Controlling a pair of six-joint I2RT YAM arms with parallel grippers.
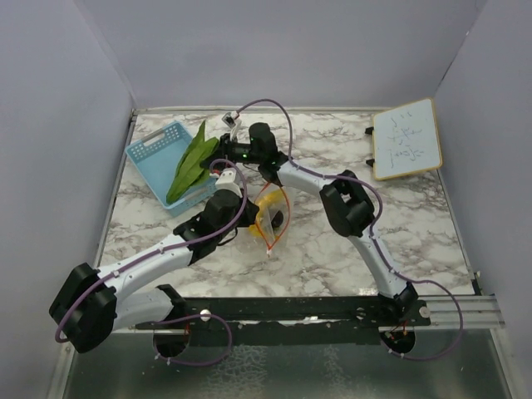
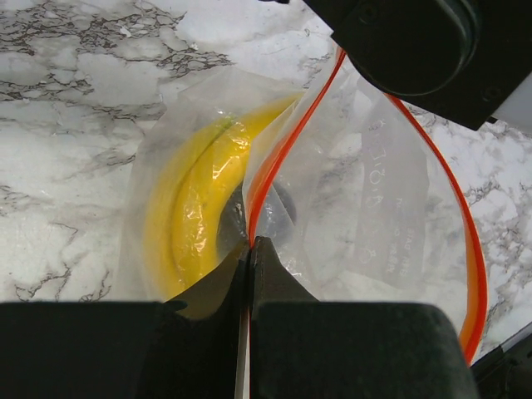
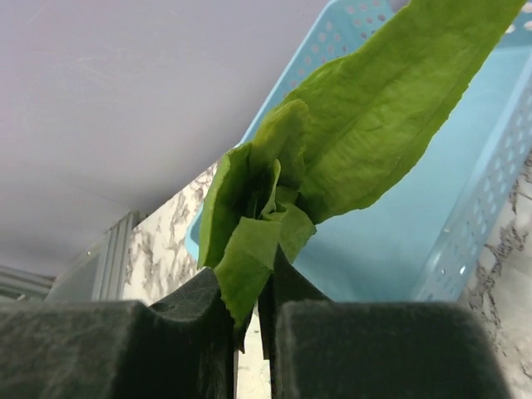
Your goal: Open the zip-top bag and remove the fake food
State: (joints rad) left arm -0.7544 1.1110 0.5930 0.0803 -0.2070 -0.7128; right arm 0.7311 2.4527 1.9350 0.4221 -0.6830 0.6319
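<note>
The zip-top bag (image 1: 274,206) lies mid-table, its mouth open. My left gripper (image 1: 249,218) is shut on its orange-red zip strip (image 2: 274,158); in the left wrist view the closed fingertips (image 2: 251,245) pinch one side of the strip. A yellow piece (image 2: 179,216) and a small dark round piece (image 2: 281,209) are still inside the bag. My right gripper (image 1: 218,160) is shut on the stem of the long green leafy piece (image 3: 366,116) and holds it over the light-blue basket (image 3: 399,249). In the top view the leaf (image 1: 189,162) lies across the basket (image 1: 154,150).
A small whiteboard (image 1: 405,137) leans at the back right. The right arm's wrist (image 2: 416,41) hangs just above the far end of the bag. Grey walls enclose the marble table (image 1: 316,258) on three sides.
</note>
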